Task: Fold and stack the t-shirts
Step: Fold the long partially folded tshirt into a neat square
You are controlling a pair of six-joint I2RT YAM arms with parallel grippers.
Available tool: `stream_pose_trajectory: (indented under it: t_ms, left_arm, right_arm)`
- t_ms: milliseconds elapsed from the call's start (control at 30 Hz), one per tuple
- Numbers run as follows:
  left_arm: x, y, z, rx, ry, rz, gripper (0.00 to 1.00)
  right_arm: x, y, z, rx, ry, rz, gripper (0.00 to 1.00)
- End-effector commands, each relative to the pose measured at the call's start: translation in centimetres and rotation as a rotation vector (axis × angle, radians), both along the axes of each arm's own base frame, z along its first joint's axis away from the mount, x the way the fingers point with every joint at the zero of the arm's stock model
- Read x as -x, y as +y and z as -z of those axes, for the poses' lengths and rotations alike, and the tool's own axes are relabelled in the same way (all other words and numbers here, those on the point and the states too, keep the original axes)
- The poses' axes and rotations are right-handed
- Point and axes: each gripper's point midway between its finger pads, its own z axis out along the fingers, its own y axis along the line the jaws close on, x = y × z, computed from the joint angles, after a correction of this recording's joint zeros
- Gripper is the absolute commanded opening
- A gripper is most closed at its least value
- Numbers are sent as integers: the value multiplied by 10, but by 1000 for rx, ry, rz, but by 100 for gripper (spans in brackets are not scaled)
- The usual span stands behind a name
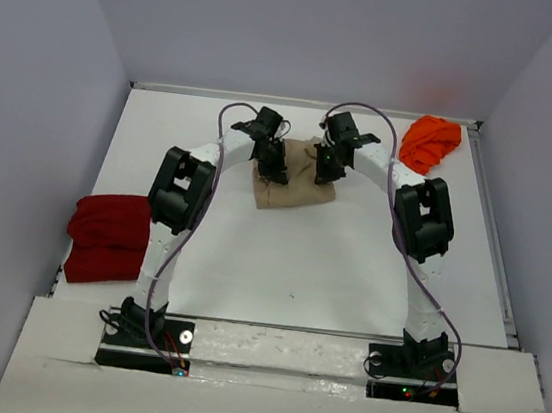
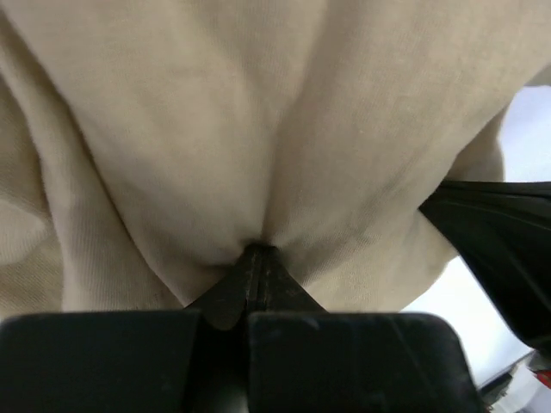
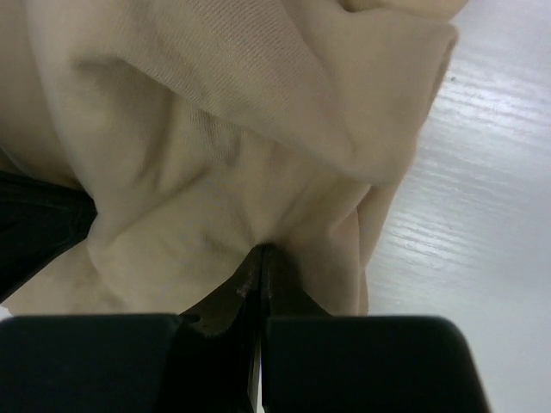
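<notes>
Left gripper [image 1: 277,169] and right gripper [image 1: 327,166] are each clamped on the middle of the bunched tan cloth t-shirt [image 1: 296,194], which spreads toward the bases, long axis left to right. A folded dark red t-shirt [image 1: 106,236] lies well to its near left and a crumpled bright orange t-shirt [image 1: 431,142] beyond its right, neither likely in the way.

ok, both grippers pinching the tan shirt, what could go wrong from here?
The left gripper and right gripper each pinch only a small tuck of tan shirt at their tips; it may slip on lifting.
The grippers sit close together, so they could clash.
The shirt is bunched; a fold may trap creases.
</notes>
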Motion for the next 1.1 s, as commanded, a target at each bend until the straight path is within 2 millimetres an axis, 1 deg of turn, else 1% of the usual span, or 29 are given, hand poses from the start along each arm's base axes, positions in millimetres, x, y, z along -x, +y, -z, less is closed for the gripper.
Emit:
stream_pose_trajectory:
  t_ms: [0, 33, 67, 100, 133, 167, 233, 267, 300, 333, 367, 400, 433, 467, 500, 533, 567, 633, 667, 733, 767, 800, 833, 867, 900, 933, 967, 1000, 1067]
  left_arm:
    - [46, -2, 10, 2, 106, 25, 0]
    - [50, -3, 9, 18, 105, 17, 0]
    - [70, 2, 20, 18, 152, 19, 0]
    - [77, -2, 5, 39, 128, 32, 0]
    - [85, -4, 3, 46, 125, 38, 0]
    - [101, 0, 0, 39, 128, 44, 0]
    - [121, -2, -4, 40, 125, 61, 0]
    - [138, 2, -8, 42, 133, 60, 0]
    - [147, 0, -12, 48, 127, 69, 0]
    - [155, 0, -15, 54, 121, 70, 0]
    - [168, 4, -20, 61, 121, 63, 0]
    - [174, 5, -24, 66, 117, 62, 0]
    - [186, 5, -22, 63, 127, 73, 0]
    - [190, 6, -25, 65, 120, 74, 0]
    - [191, 6, -37, 80, 93, 66, 0]
    - [191, 7, -45, 84, 66, 58, 0]
    - [189, 8, -50, 86, 48, 52, 0]
    - [183, 11, -59, 70, 13, 36, 0]
    - [178, 8, -73, 83, -23, 38, 0]
    - [175, 9, -82, 71, -45, 40, 0]
    - [166, 8, -93, 66, -80, 32, 0]
    - [165, 11, -96, 48, -83, 35, 0]
    - [162, 10, -101, 47, -95, 35, 0]
    - [156, 9, -110, 49, -121, 28, 0]
    - [155, 9, -113, 50, -128, 27, 0]
    - [152, 7, -116, 53, -138, 28, 0]
    - [150, 7, -116, 47, -139, 28, 0]
    - [150, 7, -115, 41, -135, 32, 0]
    - [148, 6, -114, 39, -134, 39, 0]
  right_arm:
    - [18, 4, -10, -18, 9, -6, 0]
    - [31, 3, -2, -6, 38, -9, 0]
    - [34, -1, -7, 2, 28, 7, 0]
    - [48, -3, 3, 17, 62, 10, 0]
    - [57, -2, 4, 27, 64, 6, 0]
    - [60, -4, -6, 18, 46, 20, 0]
    - [77, -1, -6, 21, 57, 23, 0]
    - [94, -2, 3, 36, 83, 16, 0]
    - [102, 0, -7, 22, 72, 17, 0]
    - [110, 2, -9, 20, 74, 17, 0]
    - [129, 2, -1, 36, 97, 8, 0]
    - [139, 4, -1, 33, 102, 0, 0]
    - [147, 6, -12, 15, 85, 11, 0]
    - [157, 8, -13, 15, 85, 10, 0]
    - [175, 9, -6, 29, 97, -8, 0]
    - [177, 10, -18, 16, 60, 13, 0]
    - [190, 13, -18, 20, 55, -12, 0]
    - [181, 5, -38, 46, -40, 21, 0]
    - [185, 5, -43, 54, -48, 18, 0]
    - [177, 5, -62, 50, -93, 19, 0]
    - [178, 2, -68, 63, -94, 22, 0]
    - [172, 4, -80, 62, -123, 16, 0]
    - [170, 5, -85, 61, -128, 13, 0]
    - [167, 3, -86, 80, -137, 20, 0]
    - [164, 2, -86, 93, -143, 20, 0]
    - [158, 3, -92, 108, -161, 22, 0]
    - [155, 4, -90, 117, -160, 18, 0]
    - [152, 7, -79, 137, -140, 4, 0]
    - [147, 11, -71, 150, -132, 1, 0]
